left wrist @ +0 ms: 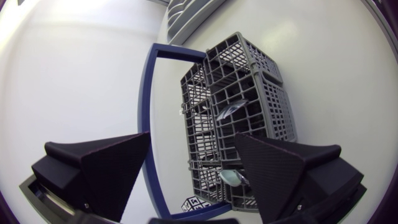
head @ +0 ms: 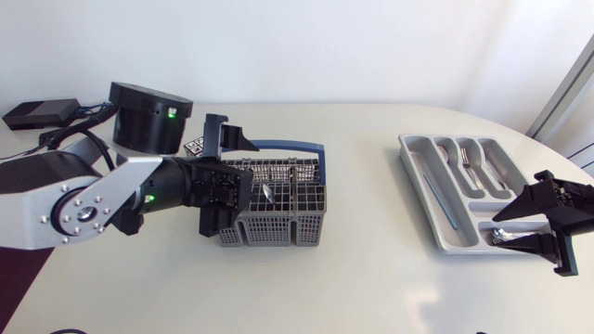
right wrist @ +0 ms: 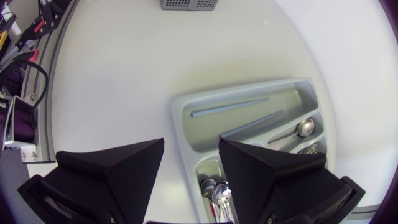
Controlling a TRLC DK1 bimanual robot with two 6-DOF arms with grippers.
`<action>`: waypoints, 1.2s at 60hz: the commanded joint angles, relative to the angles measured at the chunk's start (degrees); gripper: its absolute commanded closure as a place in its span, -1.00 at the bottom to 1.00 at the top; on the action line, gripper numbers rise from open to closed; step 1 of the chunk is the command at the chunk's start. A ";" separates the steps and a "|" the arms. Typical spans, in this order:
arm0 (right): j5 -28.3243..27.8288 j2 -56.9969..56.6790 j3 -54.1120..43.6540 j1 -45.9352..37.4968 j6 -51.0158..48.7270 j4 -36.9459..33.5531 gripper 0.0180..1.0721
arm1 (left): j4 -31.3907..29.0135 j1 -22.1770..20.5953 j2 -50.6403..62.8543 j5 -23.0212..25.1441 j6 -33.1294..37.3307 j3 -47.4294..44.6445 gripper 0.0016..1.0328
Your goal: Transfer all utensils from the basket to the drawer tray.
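My left fingers (left wrist: 106, 168) stand wide apart and hold nothing. One hangs over the bare counter (left wrist: 74, 81) outside the blue handle (left wrist: 146, 112); the other hangs over the near end of the grey basket (left wrist: 249, 106). Just ahead of that finger a spoon bowl (left wrist: 231, 178) shows through the mesh. Farther along, a second metal piece (left wrist: 229, 111) sticks up from a middle cell, though I cannot tell what kind of utensil it is. From the head view, the basket (head: 278, 218) sits at about 9 o'clock of the counter's middle. My left arm (head: 102, 199) comes in at 9 o'clock of the basket. A small patterned tag (head: 195, 146) lies at roughly 10 o'clock of the basket. My right jaws are also apart and empty, with one finger (right wrist: 267, 180) over the drawer tray (right wrist: 176, 118) and the other over the counter beside it. Spoons (right wrist: 216, 190) lie between the fingers in the nearest compartment. A long slim knife (right wrist: 230, 107) lies in the long compartment beyond. Another spoon (right wrist: 305, 127) lies off to one side. From the head view, the tray (head: 417, 190) lies at 3 o'clock, well apart from the basket, and my right jaws hover at its 4 o'clock corner.
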 commanded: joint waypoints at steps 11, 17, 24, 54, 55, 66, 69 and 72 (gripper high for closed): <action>-0.90 -5.72 -3.51 6.34 7.19 -1.42 -0.28 | -0.99 -0.56 -1.65 3.08 11.33 -1.77 -0.48; -0.99 -6.60 -4.03 8.10 8.86 -1.33 -0.28 | -1.34 -0.65 -1.47 5.11 14.93 -2.38 -0.31; -0.99 -7.22 -4.30 9.94 11.15 -0.62 -0.28 | -2.48 -0.92 -1.47 6.86 18.18 -2.82 -0.06; -1.25 -7.39 -3.86 12.75 14.58 -0.27 -0.28 | -1.07 -0.04 6.18 9.06 32.42 -1.24 0.62; -1.25 -7.48 -3.86 12.75 14.58 -0.27 -0.28 | -0.99 -0.04 6.35 9.24 32.42 -1.15 0.62; -1.25 -7.57 -3.86 12.58 14.66 -0.27 -0.28 | -1.16 0.93 9.17 10.29 34.71 1.66 0.93; -1.25 -7.39 -3.77 12.49 14.66 -0.27 -0.28 | -1.42 1.02 9.17 10.29 35.23 2.01 0.93; -1.25 -7.31 -3.86 12.49 14.66 -0.36 -0.28 | -1.60 1.19 9.17 10.47 35.67 2.37 0.93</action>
